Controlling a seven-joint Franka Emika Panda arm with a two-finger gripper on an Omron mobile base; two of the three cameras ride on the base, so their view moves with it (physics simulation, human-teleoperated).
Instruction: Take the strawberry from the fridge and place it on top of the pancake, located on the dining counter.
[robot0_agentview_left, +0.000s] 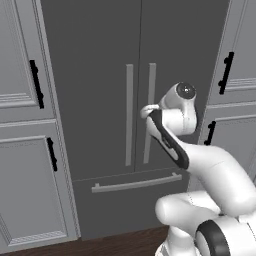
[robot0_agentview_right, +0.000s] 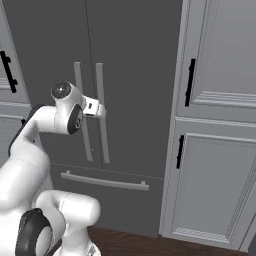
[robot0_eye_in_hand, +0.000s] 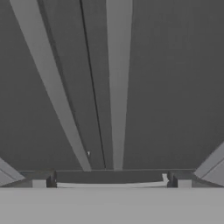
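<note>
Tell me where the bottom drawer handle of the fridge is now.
In the left base view, the drawer handle runs horizontally below the two vertical door handles of the fridge, left of the arm's elbow.

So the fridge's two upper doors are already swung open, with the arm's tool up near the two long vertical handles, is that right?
Not quite. The fridge doors are both shut, flush with only a thin seam between them, as the left base view shows. The rest holds: the tool is up near the two long vertical handles.
</note>
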